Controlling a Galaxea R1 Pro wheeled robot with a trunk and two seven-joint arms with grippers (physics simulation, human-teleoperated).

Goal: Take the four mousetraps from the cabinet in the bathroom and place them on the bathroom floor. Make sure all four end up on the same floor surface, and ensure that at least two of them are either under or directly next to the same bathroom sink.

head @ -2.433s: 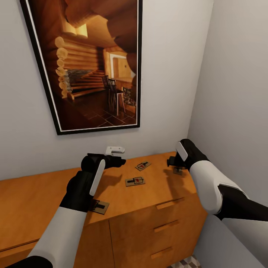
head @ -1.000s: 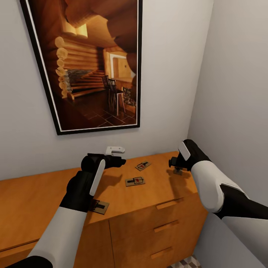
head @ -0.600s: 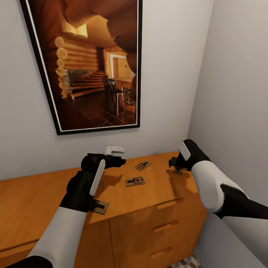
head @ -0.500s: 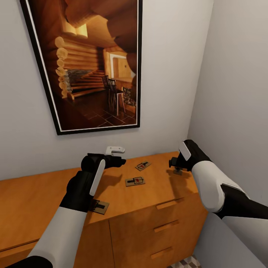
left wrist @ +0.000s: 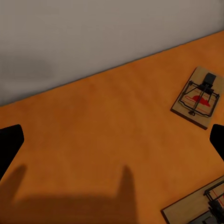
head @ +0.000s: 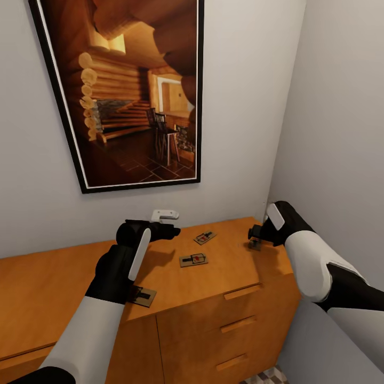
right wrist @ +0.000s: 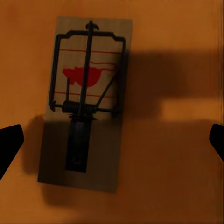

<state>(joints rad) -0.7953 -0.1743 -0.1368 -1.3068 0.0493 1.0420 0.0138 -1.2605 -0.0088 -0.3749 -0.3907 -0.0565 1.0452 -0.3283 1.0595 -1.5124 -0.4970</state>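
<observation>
Head view: four mousetraps lie flat on the cabinet [head: 224, 277] top; the right tool [head: 255, 238] hovers over the corner mousetrap [head: 255, 245], seemingly lining up a grasp. Left wrist view: the left tool [left wrist: 112, 140], spread, hangs near a far mousetrap [left wrist: 197, 97]. Right wrist view: the fingers are spread, with the trap off-centre below.

A furnished corner of a home: plain pale walls [head: 250, 80] meet above a low orange-brown wooden cabinet [head: 213, 314] with slim-handled drawer fronts. A large black-framed picture [head: 133, 90] of a log-cabin interior hangs over it, and patterned floor tiles [head: 266, 376] show at the cabinet's foot.
</observation>
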